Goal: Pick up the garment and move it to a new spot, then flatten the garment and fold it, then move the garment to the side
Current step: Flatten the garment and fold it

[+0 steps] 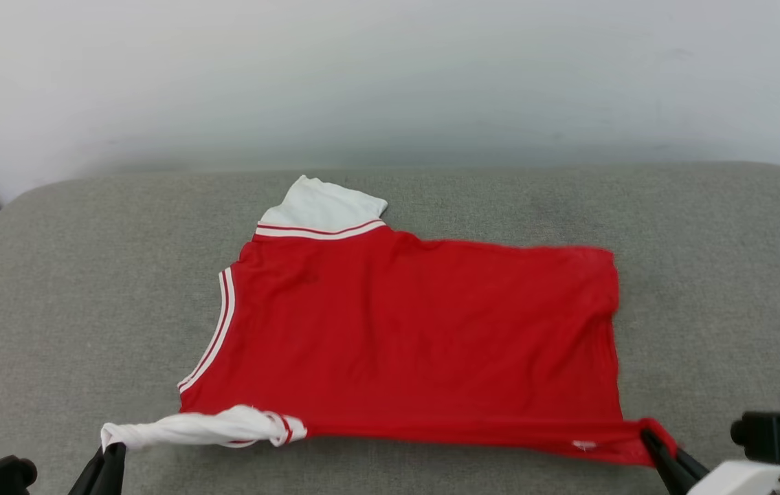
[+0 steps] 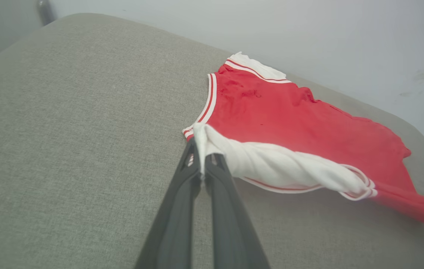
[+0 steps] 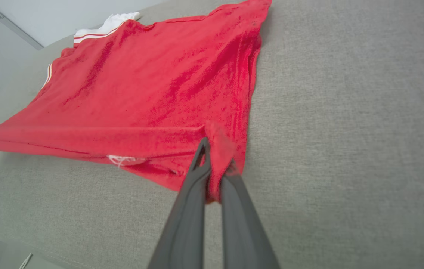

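Garment [image 1: 417, 323] held taut
My left tool [image 1: 113, 450] and right tool [image 1: 649, 436] clamp its ends; long axis follows cushion [image 1: 53, 275] near edge.

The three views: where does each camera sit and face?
Head view: on the head, looking down at the garment on the grey cushion; left gripper and right gripper at bottom corners.
Left wrist view: on that wrist, looking along shut fingers pinching the white sleeve.
Right wrist view: on that wrist, along shut fingers pinching a red corner.
Shared: every view shows the garment.
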`<state>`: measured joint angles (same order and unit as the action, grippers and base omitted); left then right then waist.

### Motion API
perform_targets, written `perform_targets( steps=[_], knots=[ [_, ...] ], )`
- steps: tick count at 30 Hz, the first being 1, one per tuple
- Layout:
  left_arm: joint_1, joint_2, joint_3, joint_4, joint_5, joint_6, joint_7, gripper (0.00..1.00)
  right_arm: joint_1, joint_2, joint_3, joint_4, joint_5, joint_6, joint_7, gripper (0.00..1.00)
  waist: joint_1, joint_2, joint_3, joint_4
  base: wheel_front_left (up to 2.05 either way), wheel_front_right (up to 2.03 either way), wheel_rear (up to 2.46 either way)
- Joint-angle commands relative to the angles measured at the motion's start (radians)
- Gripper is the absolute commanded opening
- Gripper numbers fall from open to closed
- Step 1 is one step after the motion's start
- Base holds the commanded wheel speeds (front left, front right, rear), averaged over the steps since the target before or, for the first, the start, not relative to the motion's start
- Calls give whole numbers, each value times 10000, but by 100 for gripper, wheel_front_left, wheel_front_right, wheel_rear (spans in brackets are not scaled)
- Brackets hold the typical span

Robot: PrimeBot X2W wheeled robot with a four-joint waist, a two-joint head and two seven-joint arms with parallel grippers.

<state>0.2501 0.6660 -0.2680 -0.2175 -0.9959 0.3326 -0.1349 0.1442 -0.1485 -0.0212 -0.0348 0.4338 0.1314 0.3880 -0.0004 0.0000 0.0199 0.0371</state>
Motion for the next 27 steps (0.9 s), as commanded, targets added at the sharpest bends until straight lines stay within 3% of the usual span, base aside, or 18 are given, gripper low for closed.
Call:
perform_targets(
  steps=[1,5,9,17,27],
  knots=[
    [449,206,153,-561,-47,354,152,0,556,240,-290,-598,-232,-14,354,0,4,0,-143,64,0,0,0],
    [764,441,321,-1352,-52,751,356,0,1078,587,-661,-1444,-420,-14,881,0,4,0,-144,129,0,0,0],
    [247,401,175,-1508,-12,613,499,0,873,709,-740,-1768,-611,-14,1185,0,4,0,24,171,0,0,0],
    [-1860,-101,-386,-1,-161,-343,851,0,-544,404,-316,-1395,-1166,-11,1768,0,4,0,859,40,0,0,0],
    [-4214,-759,-942,2540,-246,-1516,1154,0,-2684,17,375,711,-1214,-11,1302,0,4,0,2385,-110,0,0,0]
  ],
)
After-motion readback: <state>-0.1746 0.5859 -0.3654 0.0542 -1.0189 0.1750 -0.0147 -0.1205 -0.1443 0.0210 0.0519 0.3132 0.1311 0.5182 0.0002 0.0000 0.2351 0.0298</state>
